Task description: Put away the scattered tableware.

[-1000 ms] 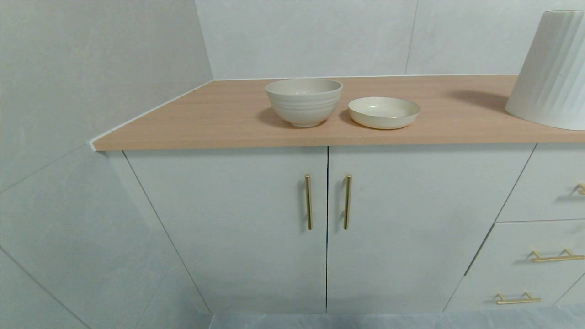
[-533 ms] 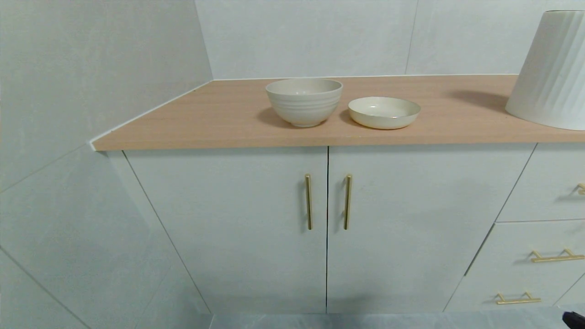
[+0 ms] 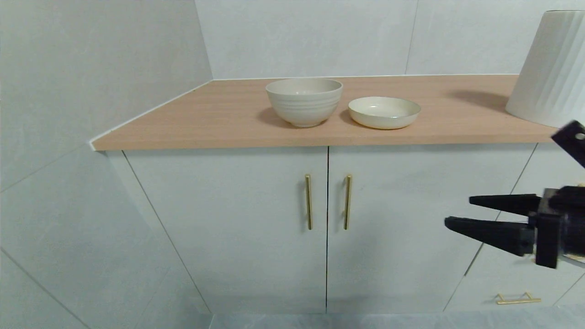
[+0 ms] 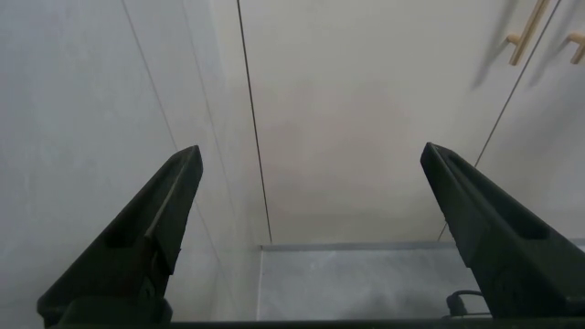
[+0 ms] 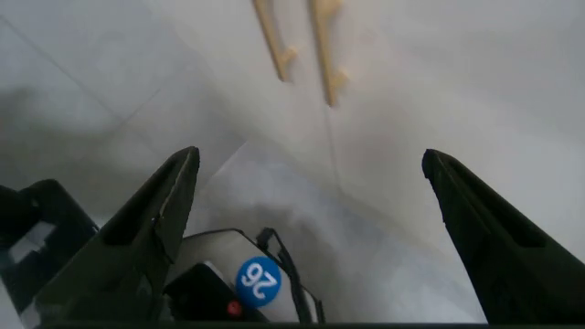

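Right gripper (image 3: 458, 210) has swung up, fingers spread and empty, right of the door handles (image 3: 347, 201). Bowl (image 3: 304, 105) and shallow dish (image 3: 384, 113) sit above the handles on the countertop (image 3: 205, 123), untouched. Probably opening doors first.

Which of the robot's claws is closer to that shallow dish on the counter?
Right, likely. The right gripper hangs below and right of the dish; the left gripper is low, near the floor.

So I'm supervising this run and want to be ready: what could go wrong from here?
The deep bowl and shallow dish sit close together near the front edge of the countertop; lifting one could knock the other off. The open right gripper hangs below the white ribbed shade, which the arm might clip rising.
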### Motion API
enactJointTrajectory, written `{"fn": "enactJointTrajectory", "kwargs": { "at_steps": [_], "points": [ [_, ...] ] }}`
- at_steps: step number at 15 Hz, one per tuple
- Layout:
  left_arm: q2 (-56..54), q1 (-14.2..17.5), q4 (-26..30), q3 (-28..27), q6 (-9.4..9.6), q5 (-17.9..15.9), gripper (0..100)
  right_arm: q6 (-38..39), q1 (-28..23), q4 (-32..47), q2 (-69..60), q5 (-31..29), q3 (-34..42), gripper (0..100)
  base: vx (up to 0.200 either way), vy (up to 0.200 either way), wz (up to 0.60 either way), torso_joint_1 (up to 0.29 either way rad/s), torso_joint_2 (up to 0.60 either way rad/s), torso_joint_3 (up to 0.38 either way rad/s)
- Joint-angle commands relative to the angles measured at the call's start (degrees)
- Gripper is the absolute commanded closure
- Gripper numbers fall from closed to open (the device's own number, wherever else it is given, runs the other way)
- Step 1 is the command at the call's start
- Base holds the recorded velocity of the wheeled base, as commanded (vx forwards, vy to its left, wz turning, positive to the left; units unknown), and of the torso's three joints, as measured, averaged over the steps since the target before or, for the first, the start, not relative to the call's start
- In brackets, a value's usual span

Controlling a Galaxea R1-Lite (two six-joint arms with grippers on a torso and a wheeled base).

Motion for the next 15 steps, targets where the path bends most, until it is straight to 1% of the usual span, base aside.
{"fn": "enactJointTrajectory", "kwargs": {
  "at_steps": [1, 2, 3, 7, 8, 11, 12, 13, 15],
  "points": [
    [0.00, 0.00, -0.01, 0.01, 0.01, -0.02, 0, 0.52, 5.59, -0.91, 12.45, -0.65, -5.63, 0, 0.000, 0.000, 0.00, 0.000, 0.00, 0.000],
    [0.00, 0.00, -0.01, 0.01, -0.08, -0.02, 0, 0.87, 5.94, -1.35, 13.68, -0.56, -5.63, 0, 0.000, 0.000, 0.00, 0.000, 0.00, 0.000],
    [0.00, 0.00, -0.01, 0.01, -0.08, -0.02, 0, 1.40, 6.73, -4.95, 17.72, -0.56, -4.84, 0, 0.000, 0.000, 0.00, 0.000, 0.00, 0.000],
    [0.00, 0.00, -0.01, 0.01, -0.08, -0.02, 0, 2.63, 6.73, -16.11, 26.77, -0.56, -2.73, 0, 0.000, 0.000, 0.00, 0.000, 0.00, 0.000],
    [0.00, 0.00, -0.01, 0.01, -0.08, -0.02, 0, 4.04, 6.82, -18.40, 27.65, -0.56, -2.64, 0, 0.000, 0.000, 0.00, 0.000, 0.00, 0.000],
    [0.00, 0.00, -0.01, 0.01, -0.08, -0.02, 0, 11.86, 7.70, -25.34, 29.85, -0.65, -3.08, 0, 0.000, 0.000, 0.00, 0.000, 0.00, 0.000],
    [0.00, 0.00, -0.01, 0.01, -0.08, -0.02, 0, 12.74, 7.70, -26.66, 30.29, -0.65, -3.08, 0, 0.000, 0.000, 0.00, 0.000, 0.00, 0.000],
    [0.00, 0.00, -0.01, 0.01, -0.08, -0.02, 0, 14.14, 7.79, -30.88, 32.66, -0.74, -2.99, 0, 0.000, 0.000, 0.00, 0.000, 0.00, 0.000],
    [0.00, 0.00, -0.01, 0.01, -0.16, -0.02, 0, 14.41, 8.05, -35.10, 34.25, -0.83, -2.73, 0, 0.000, 0.000, 0.00, 0.000, 0.00, 0.000]
  ]
}}
